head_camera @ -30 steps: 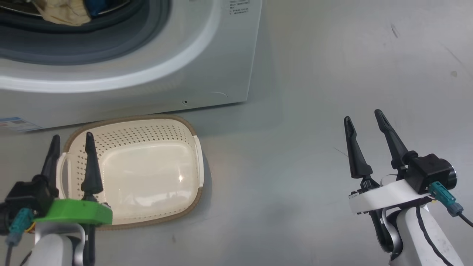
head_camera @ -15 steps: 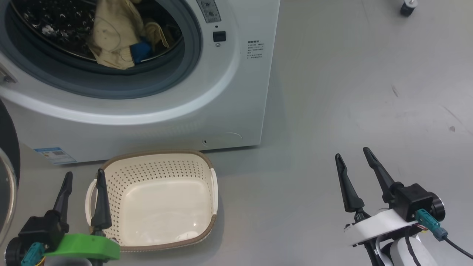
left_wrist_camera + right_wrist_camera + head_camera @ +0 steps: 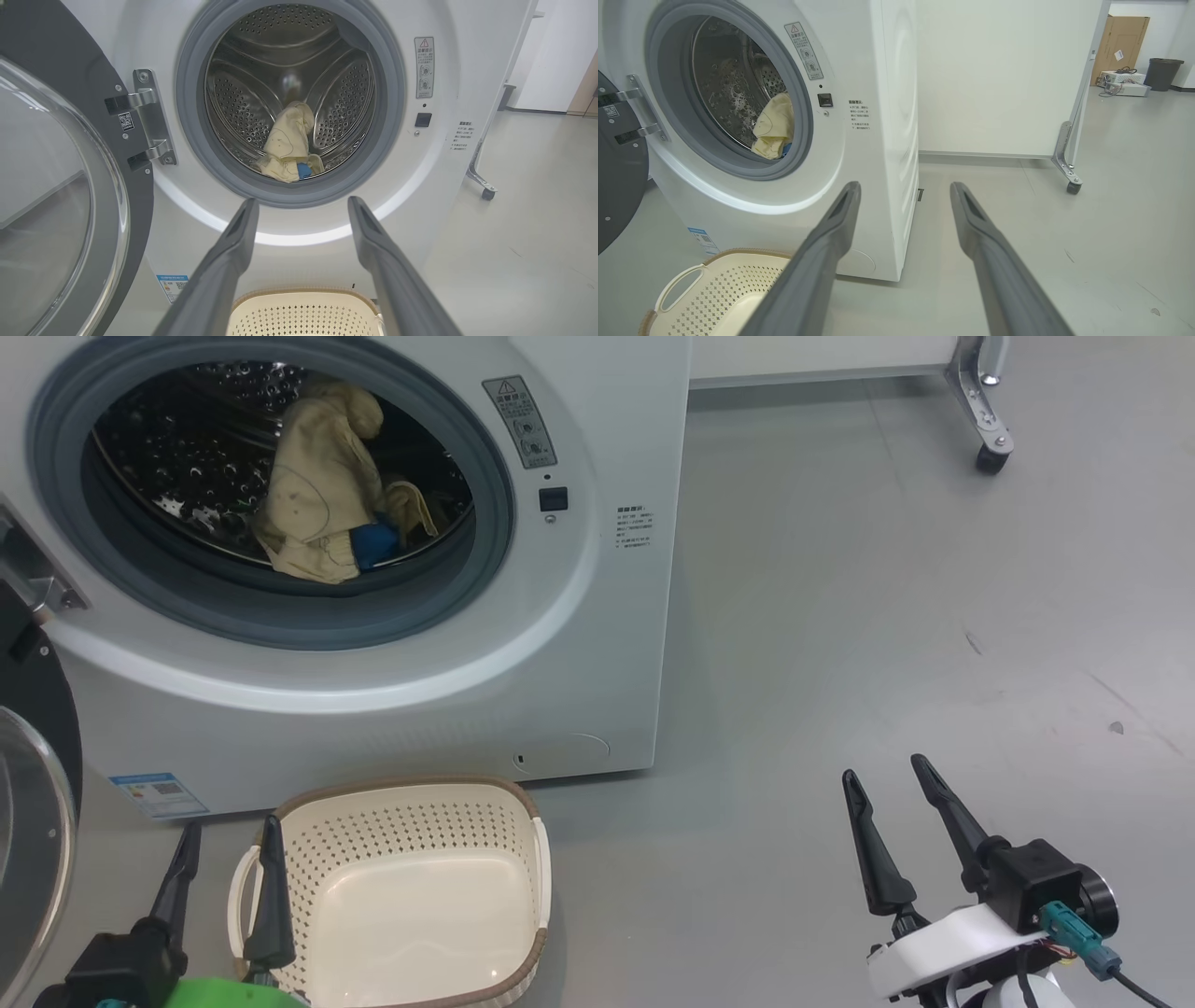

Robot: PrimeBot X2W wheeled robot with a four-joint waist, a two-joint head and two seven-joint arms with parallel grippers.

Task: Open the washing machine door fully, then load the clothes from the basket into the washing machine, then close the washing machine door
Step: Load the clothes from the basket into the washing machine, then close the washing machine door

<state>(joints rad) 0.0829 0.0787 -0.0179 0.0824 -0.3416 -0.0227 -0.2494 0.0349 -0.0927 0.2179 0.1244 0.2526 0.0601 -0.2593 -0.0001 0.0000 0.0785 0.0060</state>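
left gripper (image 3: 232,823): two long dark fingers spread wide, nothing between them; low in the head view, tips up, at the left handle of the basket.
left arm pose: fingers aimed at the lower front of the big white front-loading washing machine (image 3: 579,616), just under the drum mouth.
right gripper (image 3: 883,768): fingers apart, empty; over bare grey floor, well right of the machine.
basket: small cream perforated plastic basket with brown rim (image 3: 411,786); on the floor just before the machine front; looks empty.
clothes: soft cream-yellow garments with a blue patch (image 3: 317,513); heaped low in the steel drum, close to the grey rubber gasket (image 3: 308,621); cannot tell if any fabric lies over the lip.
door: large round door with glossy black rim and clear glass bowl (image 3: 60,196); swung wide to the left on its steel hinge (image 3: 145,123), just left of the left gripper.
step: judged loading done, closing left.
door handling: judged rigid, fairly heavy, free only about the hinge; gloss rim likely slick, glass bowl poor for pinching.
hold: probably no pinch; flat push on the black rim, far from the hinge.
risk: fabric caught at the gasket.
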